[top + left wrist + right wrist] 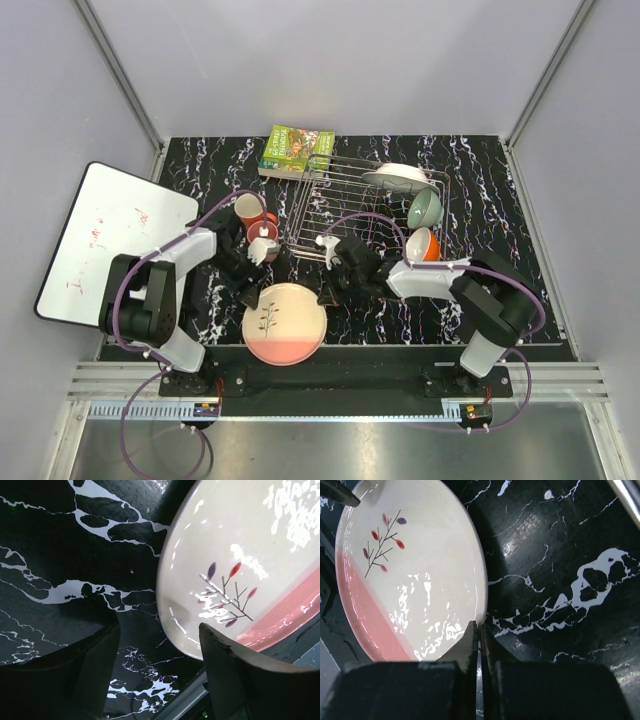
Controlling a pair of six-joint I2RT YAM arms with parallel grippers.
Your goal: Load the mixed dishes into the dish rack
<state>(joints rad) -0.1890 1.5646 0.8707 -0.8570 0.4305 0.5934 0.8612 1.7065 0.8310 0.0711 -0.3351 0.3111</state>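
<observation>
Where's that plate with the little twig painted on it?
In the overhead view the plate lies flat at the near edge of the black table, left of centre, just in front of the wire rack.

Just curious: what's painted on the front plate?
The plate: leaf sprig on cream, pink band; clearest in right wrist view.

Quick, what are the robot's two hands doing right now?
Left gripper: open, holding nothing.
Right gripper: shut at the plate rim; cannot tell if it pinches it.
</observation>
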